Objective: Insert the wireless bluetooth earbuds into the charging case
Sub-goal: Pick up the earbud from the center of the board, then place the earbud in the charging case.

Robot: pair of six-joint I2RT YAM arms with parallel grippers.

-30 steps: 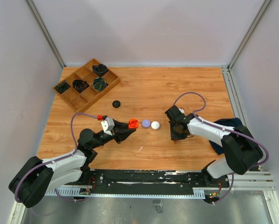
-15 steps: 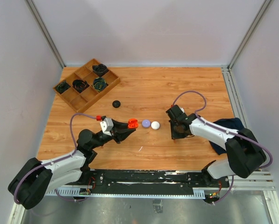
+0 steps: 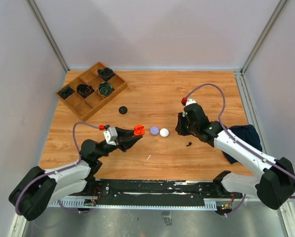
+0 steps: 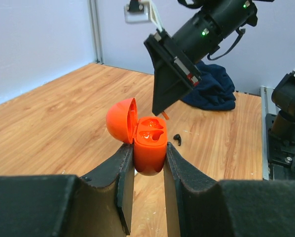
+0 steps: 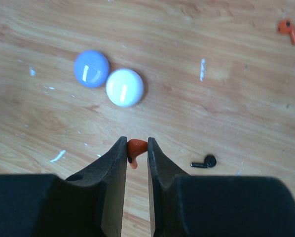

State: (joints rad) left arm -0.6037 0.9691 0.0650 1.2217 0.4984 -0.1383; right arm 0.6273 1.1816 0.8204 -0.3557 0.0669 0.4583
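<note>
Above the wooden table, the left gripper pinched the orange charging case (lid open), while the right gripper pinched an orange earbud.

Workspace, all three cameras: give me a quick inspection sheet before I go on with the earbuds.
Surface: wooden table, pale flecks.
Job's things: orange case open in the left hand; orange earbud in the right hand; second orange earbud and black earbud loose on the wood; purple case and white case side by side, black case apart.
Clutter: wooden tray holding black coiled cables; dark blue cloth at the right edge.
Hands: left shut on the case, right shut on the earbud.
Cables: purple arm cables arch above the arms.
Surroundings: pale walls, metal frame post; nothing else seen.
</note>
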